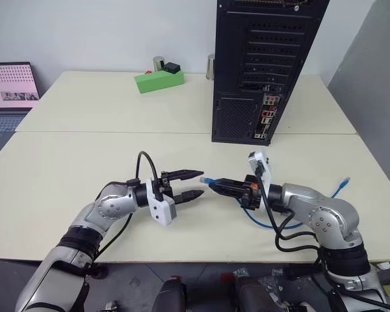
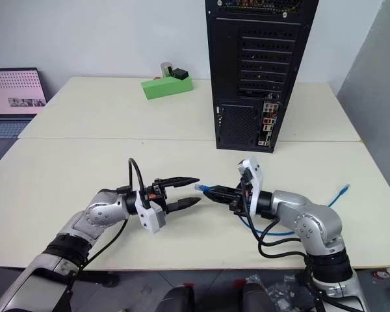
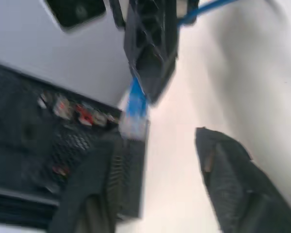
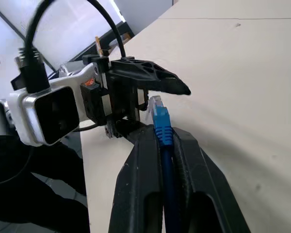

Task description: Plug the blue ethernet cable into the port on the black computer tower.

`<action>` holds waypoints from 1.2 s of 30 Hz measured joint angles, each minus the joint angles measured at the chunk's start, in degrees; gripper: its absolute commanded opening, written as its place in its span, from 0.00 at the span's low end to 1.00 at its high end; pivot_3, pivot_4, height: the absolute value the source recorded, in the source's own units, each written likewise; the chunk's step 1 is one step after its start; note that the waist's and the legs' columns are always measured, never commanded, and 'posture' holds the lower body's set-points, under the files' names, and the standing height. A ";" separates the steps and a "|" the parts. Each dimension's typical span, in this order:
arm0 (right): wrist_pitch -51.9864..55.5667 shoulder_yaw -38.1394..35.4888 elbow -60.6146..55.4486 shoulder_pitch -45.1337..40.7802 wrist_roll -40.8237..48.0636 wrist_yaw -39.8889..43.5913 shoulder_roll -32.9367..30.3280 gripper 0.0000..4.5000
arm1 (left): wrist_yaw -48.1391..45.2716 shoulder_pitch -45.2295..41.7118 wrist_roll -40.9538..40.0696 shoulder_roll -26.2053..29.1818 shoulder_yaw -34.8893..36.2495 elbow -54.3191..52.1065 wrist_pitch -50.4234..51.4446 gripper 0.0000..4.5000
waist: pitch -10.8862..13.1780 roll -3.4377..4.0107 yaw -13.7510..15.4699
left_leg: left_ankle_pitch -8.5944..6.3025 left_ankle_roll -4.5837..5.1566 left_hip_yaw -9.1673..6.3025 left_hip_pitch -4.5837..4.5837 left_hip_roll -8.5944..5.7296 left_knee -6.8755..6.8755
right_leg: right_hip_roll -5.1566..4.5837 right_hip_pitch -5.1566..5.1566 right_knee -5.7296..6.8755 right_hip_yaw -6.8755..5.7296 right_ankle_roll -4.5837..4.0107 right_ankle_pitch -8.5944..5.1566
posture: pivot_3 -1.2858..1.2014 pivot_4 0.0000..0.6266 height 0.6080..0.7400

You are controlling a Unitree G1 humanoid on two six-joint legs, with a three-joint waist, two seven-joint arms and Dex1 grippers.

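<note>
2 grippers are meeting tip to tip over the table (image 1: 84, 162): right gripper (image 1: 216, 186) is pinching the blue ethernet cable (image 4: 161, 127) w/ plug jutting out, left gripper (image 1: 194, 184) fingers spread, black computer tower (image 1: 263, 65) standing well behind.

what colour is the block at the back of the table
Green; the block shows best in the left eye view.

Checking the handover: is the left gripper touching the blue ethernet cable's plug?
Apart. The left eye view shows table between the open left gripper and the plug of the blue ethernet cable, clamped by the right gripper.
</note>
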 measured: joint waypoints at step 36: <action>-14.77 -6.19 6.03 -11.28 -33.80 -57.97 28.03 0.00 | 8.33 -2.10 -17.82 -16.99 6.89 -32.21 79.86 1.00 | 0.00 0.01 -0.25 | 0.01 -0.02 0.04 -0.01 -0.02 -0.04 | 0.00 -0.13 0.11 0.09 -0.02 -0.02 | 0.52 0.24 1.00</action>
